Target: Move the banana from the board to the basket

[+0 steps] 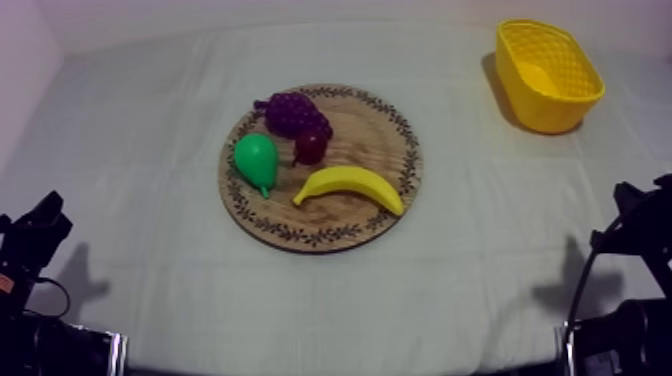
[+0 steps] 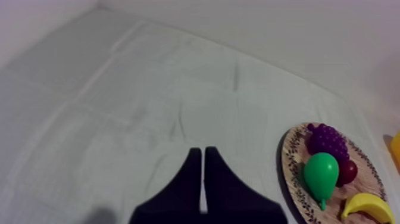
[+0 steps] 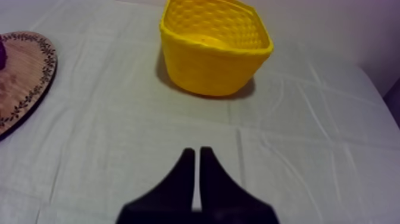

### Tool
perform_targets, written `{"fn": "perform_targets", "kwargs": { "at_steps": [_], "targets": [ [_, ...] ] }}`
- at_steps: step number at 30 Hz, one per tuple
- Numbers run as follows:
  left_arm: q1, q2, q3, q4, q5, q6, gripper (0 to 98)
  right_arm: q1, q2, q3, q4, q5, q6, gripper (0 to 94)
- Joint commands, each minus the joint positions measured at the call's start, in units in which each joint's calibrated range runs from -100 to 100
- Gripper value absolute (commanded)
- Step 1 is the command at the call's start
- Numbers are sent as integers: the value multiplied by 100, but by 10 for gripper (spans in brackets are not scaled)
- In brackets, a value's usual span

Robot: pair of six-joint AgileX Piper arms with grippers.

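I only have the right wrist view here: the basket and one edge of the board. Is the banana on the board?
Observer: Yes, the banana lies on the board, on its near side.
Operator: Anything else on it?
Observer: A pear, grapes and a small red fruit, behind the banana.
Operator: And the left claw?
Observer: The left claw is shut on nothing, over bare cloth beside the board.

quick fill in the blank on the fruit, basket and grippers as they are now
1. The banana lies on the round wooden ____.
2. The basket stands on my ____ side.
3. The pear is coloured ____.
4. The left gripper and right gripper are both ____, holding nothing.
Missing: board; right; green; shut.
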Motion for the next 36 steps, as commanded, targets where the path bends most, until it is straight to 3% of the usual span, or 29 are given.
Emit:
{"fn": "perform_targets", "kwargs": {
  "at_steps": [1,24,30,36],
  "targets": [
    [-3,-3,3,-1,2,-1,1,-651,-4,3,14,220,-723,3],
    [-3,-3,3,-1,2,-2,1,-685,-4,3,14,210,-717,8],
    [-3,-3,3,-1,2,-3,1,-675,92,-7,-69,-70,-570,4],
    [-3,-3,3,-1,2,-1,1,-892,941,-840,192,88,-560,3]
  ]
}}
